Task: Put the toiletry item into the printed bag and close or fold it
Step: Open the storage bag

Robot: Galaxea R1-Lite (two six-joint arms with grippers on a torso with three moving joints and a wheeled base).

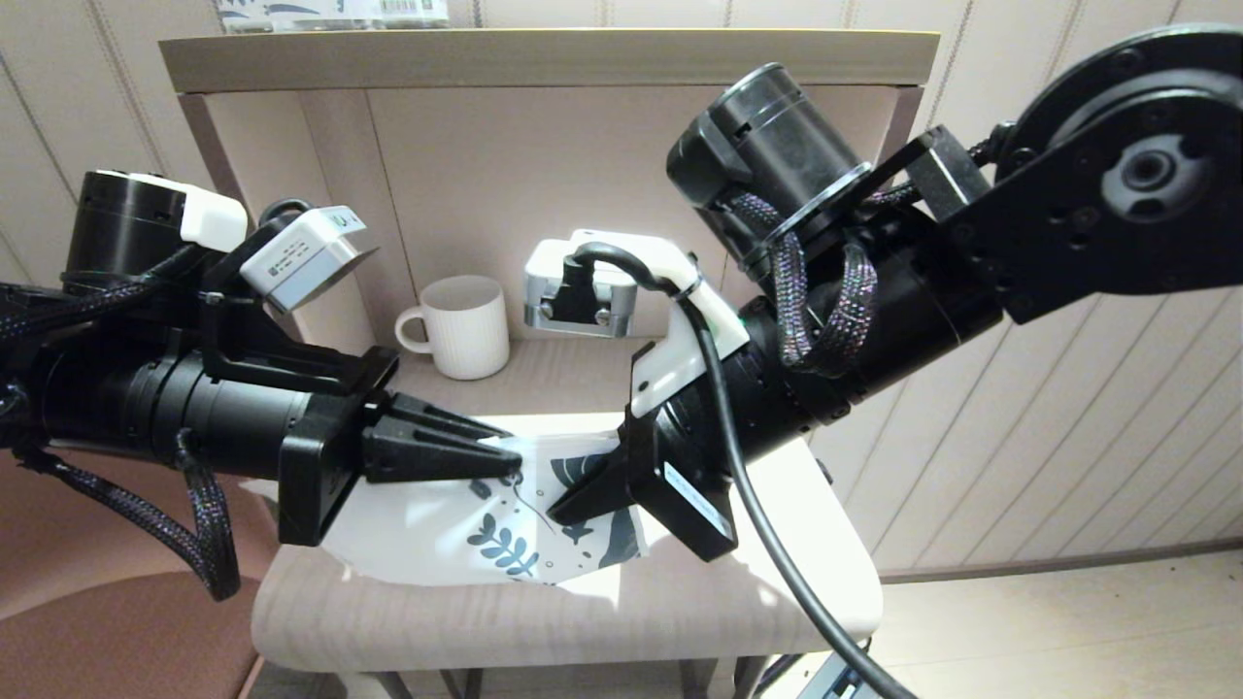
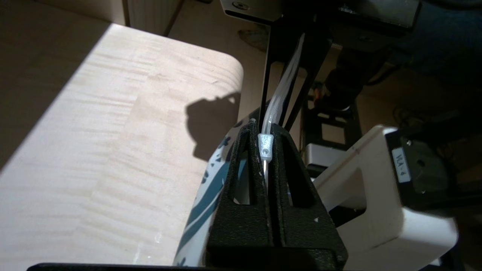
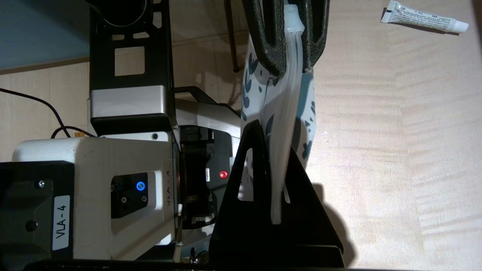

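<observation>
Both arms reach over the tabletop point(image 1: 583, 612). Left gripper point(image 1: 510, 466) is clamped on the printed bag point(image 1: 466, 534) at its zip slider point(image 2: 266, 147); right gripper point(image 1: 563, 507) pinches the same zip edge. Toiletry item point(image 3: 424, 20) lies apart, toward another table edge.

We see the printed bag point(image 1: 505, 524), a white plastic pouch with blue-teal leaf print, held up off the table by its clear zip strip point(image 3: 288, 113), which runs taut. The toiletry item point(image 3: 423, 20), a small white tube, lies flat on the table, well apart from the bag.
</observation>
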